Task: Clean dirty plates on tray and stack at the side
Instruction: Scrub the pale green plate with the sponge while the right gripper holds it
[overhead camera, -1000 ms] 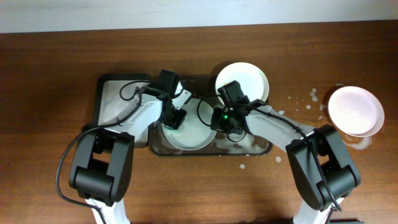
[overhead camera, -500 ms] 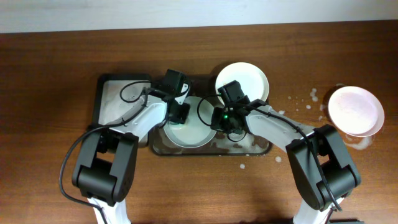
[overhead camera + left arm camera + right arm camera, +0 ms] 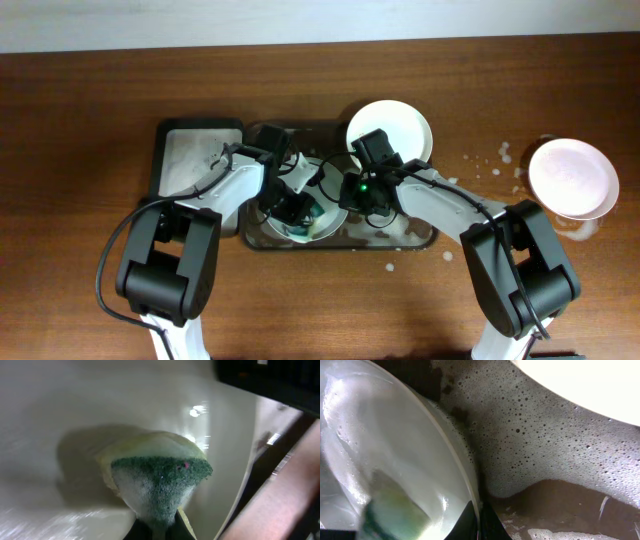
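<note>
A white plate [image 3: 328, 212] lies wet in the dark tray [image 3: 400, 240]. My left gripper [image 3: 298, 210] is over its front part, shut on a green sponge [image 3: 313, 220]. In the left wrist view the soapy sponge [image 3: 160, 480] presses on the plate's [image 3: 75, 410] inner surface, above my left gripper [image 3: 160, 532]. My right gripper [image 3: 347, 195] is shut on the plate's right rim. The right wrist view shows that rim [image 3: 451, 455] pinched by my right gripper [image 3: 479, 522]. A second plate [image 3: 392, 128] rests over the tray's back right corner. A third plate [image 3: 572, 178] sits on the table at far right.
A narrower dark tray [image 3: 195, 160] with foam stands left of the main tray. Foam covers the tray floor [image 3: 545, 445] beside the held plate. Foam specks [image 3: 490, 165] dot the table between the tray and the far-right plate.
My left gripper has swept with the sponge from the plate's left side toward its front, and the green sponge now shows. The right arm has kept still on the rim.
</note>
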